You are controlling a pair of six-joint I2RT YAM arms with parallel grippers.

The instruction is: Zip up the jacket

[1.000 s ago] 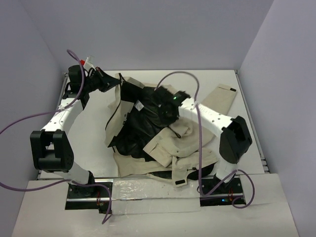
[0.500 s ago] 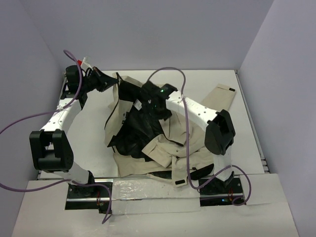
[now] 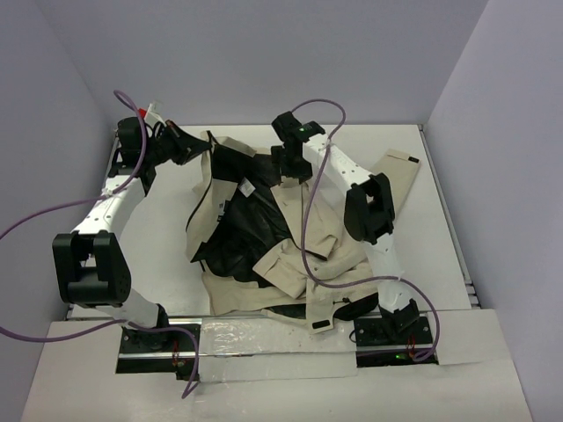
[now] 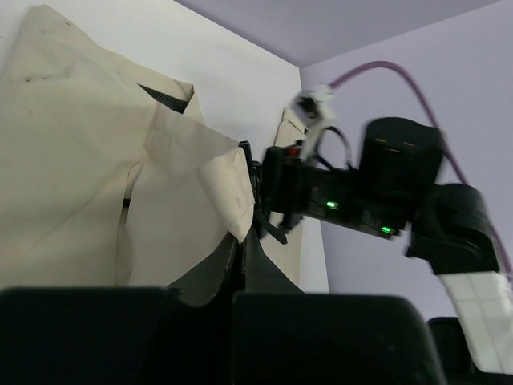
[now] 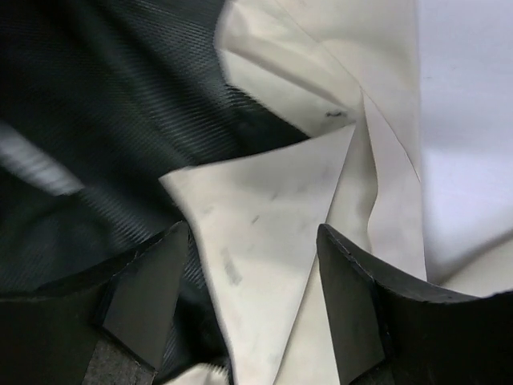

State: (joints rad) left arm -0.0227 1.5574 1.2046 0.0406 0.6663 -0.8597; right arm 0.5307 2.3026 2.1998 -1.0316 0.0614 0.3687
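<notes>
The jacket [image 3: 237, 230] lay crumpled and open on the table [image 3: 167, 255]. Its beige edge was clamped in the left gripper [image 3: 187, 148], presumably as an anchor. The right gripper [image 5: 250, 241] was held spread over a flap [image 5: 240, 192], empty.

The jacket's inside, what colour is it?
Black. The lining is black and the outside is beige. It shows best in the right wrist view.
</notes>
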